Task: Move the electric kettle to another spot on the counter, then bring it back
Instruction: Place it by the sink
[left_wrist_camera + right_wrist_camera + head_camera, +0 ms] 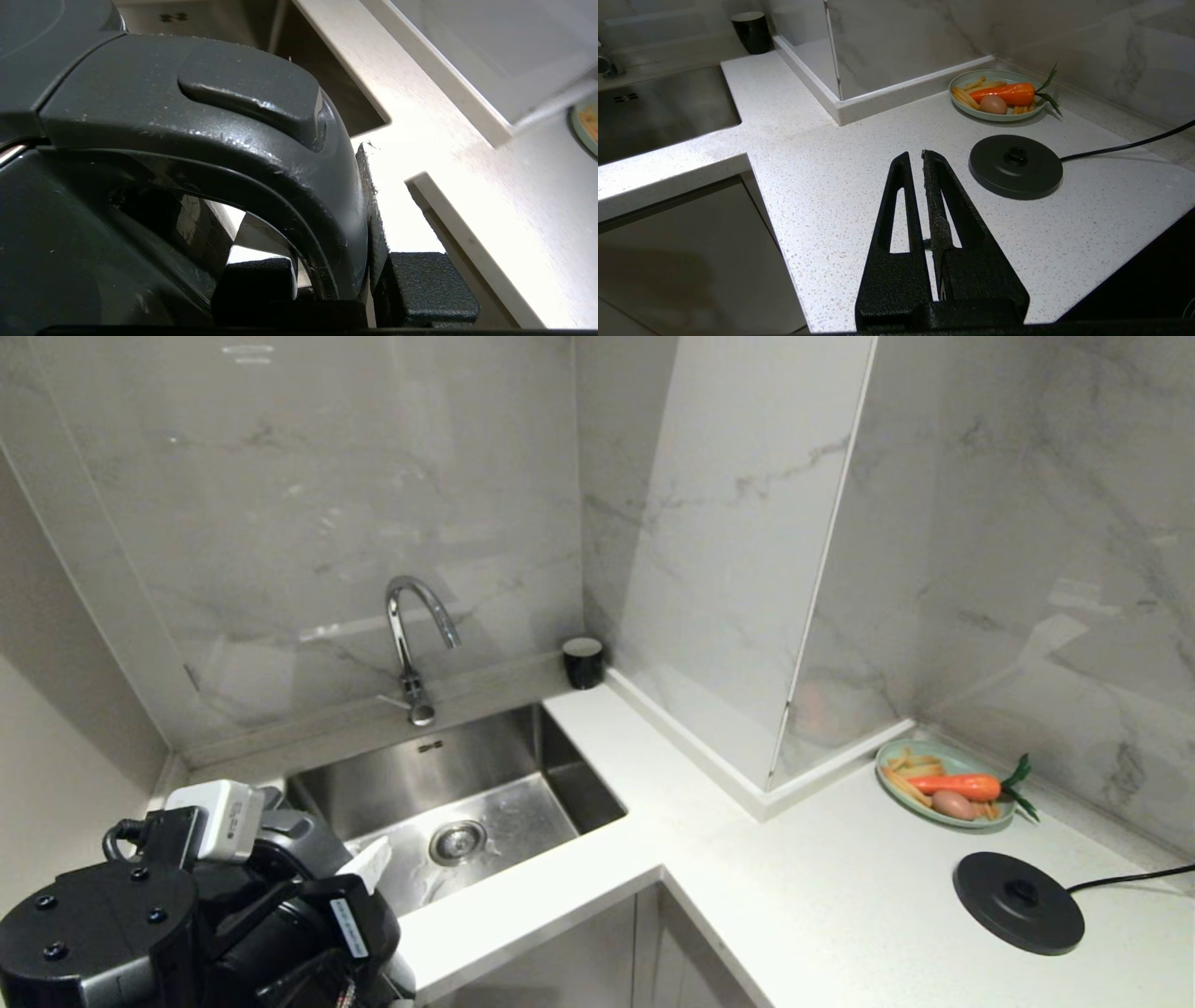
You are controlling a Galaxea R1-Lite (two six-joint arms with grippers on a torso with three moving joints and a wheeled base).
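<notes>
1. Head view: the electric kettle (pixel 98 933) is seen at the lower left, carried by the left arm, off the base disc (pixel 1018 902). The disc lies well apart, far to the right on the desk (pixel 822 896), with its cord leading off right. A sink (pixel 467 803), a tap (pixel 411 635), a black cup (pixel 583 662) and a plate of food (pixel 943 782) are noted. The left tool itself is seen beside the kettle here.

2. Left wrist view: the left tool (pixel 338 280) is found closed on the kettle's loop handle (pixel 261 140), one finger inside the loop, the other outside, the handle filling the gap. The kettle body is upright, its long axis vertical. Sink edge and desk are seen beyond.

3. Right wrist view: the right tool (pixel 920 161) is parked above the desk, fingers nearly together, nothing held. The base disc lies just beyond it.

4. Judgement: the kettle lies left of the disc; its return calls for a rightward carry by the left arm. The right arm is nearer the disc but idle.
</notes>
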